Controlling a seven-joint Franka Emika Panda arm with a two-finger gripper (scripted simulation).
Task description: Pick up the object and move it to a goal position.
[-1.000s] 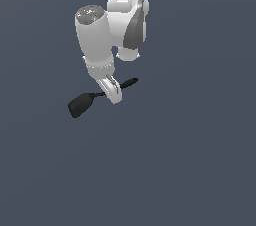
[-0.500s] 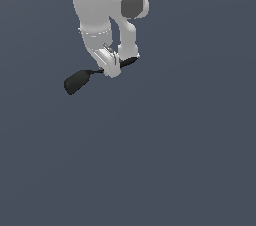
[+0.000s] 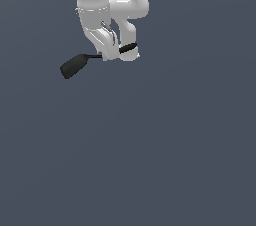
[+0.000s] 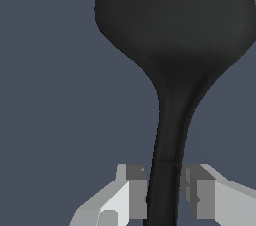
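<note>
A: What do we see of the surface and the room?

B: Only a plain ground of dark blue-grey colour fills both views. It has no edge, no wall and no line in it, so I cannot tell where a surface ends or if there is a room.

A: Is there any brand, label or writing?

B: I can read nothing. The white arm [image 3: 107, 0] has smooth shells with a dark grey part near the upper edge of the exterior view, but no letters show on it.

A: Where is the spatula [image 3: 76, 64] relative to the pincer [image 3: 113, 54]?

B: The pincer is closed on the thin handle of the spatula. In the wrist view the two fingers [image 4: 131, 192] stand one on each side of the handle and touch it. The broad black blade sticks out away from the pincer, towards the exterior view's left and a little lower than the fingers. A short dark end of the handle shows on the other side of the pincer, towards the exterior view's right.

A: Does the spatula lie on something?

B: I cannot tell; no shadow or contact shows under it. It is in the upper part of the exterior view, held at the handle only.
</note>
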